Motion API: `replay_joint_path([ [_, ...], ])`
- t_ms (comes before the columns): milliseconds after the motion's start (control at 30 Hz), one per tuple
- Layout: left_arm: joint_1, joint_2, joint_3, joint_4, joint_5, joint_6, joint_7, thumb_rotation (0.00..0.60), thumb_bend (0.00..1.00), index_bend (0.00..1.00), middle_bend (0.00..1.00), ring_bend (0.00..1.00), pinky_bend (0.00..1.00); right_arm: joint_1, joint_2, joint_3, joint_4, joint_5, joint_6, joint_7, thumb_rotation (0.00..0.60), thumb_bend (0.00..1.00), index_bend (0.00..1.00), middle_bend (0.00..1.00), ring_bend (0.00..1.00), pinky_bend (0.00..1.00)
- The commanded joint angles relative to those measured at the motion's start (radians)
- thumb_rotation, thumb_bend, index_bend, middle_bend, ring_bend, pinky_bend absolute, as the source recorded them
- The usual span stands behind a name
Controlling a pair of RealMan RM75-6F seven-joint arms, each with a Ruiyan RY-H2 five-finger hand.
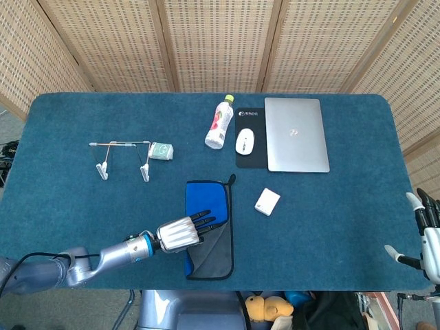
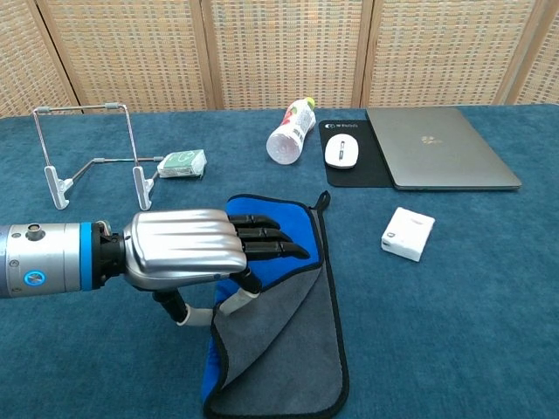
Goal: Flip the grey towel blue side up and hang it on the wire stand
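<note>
Left hand (image 2: 188, 247) of mine, ribbed silver shell and black fingers spread flat, pinches the edge of the soft towel (image 2: 279, 323) between thumb and finger. Its grey fold lies across plush blue on the napped teal tabletop (image 1: 330, 220). Thin wire stand (image 1: 122, 157) stands well apart. Right hand (image 1: 427, 237) hangs open-fingered.
</note>
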Motion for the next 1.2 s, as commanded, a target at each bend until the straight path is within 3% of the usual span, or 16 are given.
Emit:
replay_joint_path([
  [33,0.001,-0.005,-0.005,0.004,0.016,0.029,0.008,0.6,0.37,0.66,0.0,0.0,0.0,-0.001,0.0,-0.001,-0.001,-0.002,0.002,-0.001,0.6,0.0,0.0,0.0,0.0,0.0],
  [333,-0.025,-0.012,-0.033,-0.01,0.073,0.09,0.057,0.6,0.37,0.69,0.0,0.0,0.0,-0.003,0.002,-0.004,-0.004,-0.011,0.005,0.003,0.6,0.0,0.0,0.0,0.0,0.0],
  [933,-0.1,-0.147,-0.059,-0.007,0.112,0.002,0.19,0.6,0.37,0.67,0.0,0.0,0.0,-0.004,0.01,-0.005,-0.001,-0.01,0.0,0.024,0.6,0.0,0.0,0.0,0.0,0.0],
  [967,-0.101,-0.152,-0.059,-0.003,0.114,0.003,0.191,0.6,0.37,0.65,0.0,0.0,0.0,-0.003,0.011,-0.005,0.0,-0.01,-0.001,0.025,0.6,0.0,0.0,0.0,0.0,0.0],
  [1033,-0.104,-0.161,-0.058,0.006,0.118,0.007,0.193,0.6,0.37,0.49,0.0,0.0,0.0,-0.002,0.012,-0.005,0.001,-0.009,-0.003,0.027,0.6,0.0,0.0,0.0,0.0,0.0],
  [1100,-0.108,-0.173,-0.056,0.018,0.124,0.015,0.189,0.6,0.35,0.15,0.0,0.0,0.0,-0.002,0.011,-0.006,0.003,-0.008,-0.005,0.028,0.6,0.0,0.0,0.0,0.0,0.0],
  [1167,-0.108,-0.181,-0.056,0.025,0.123,0.024,0.177,0.6,0.34,0.01,0.0,0.0,0.0,-0.001,0.011,-0.006,0.004,-0.008,-0.007,0.03,0.6,0.0,0.0,0.0,0.0,0.0],
  [1200,-0.108,-0.184,-0.057,0.027,0.122,0.028,0.171,0.6,0.33,0.0,0.0,0.0,0.0,0.0,0.011,-0.006,0.005,-0.008,-0.008,0.03,0.6,0.0,0.0,0.0,0.0,0.0],
])
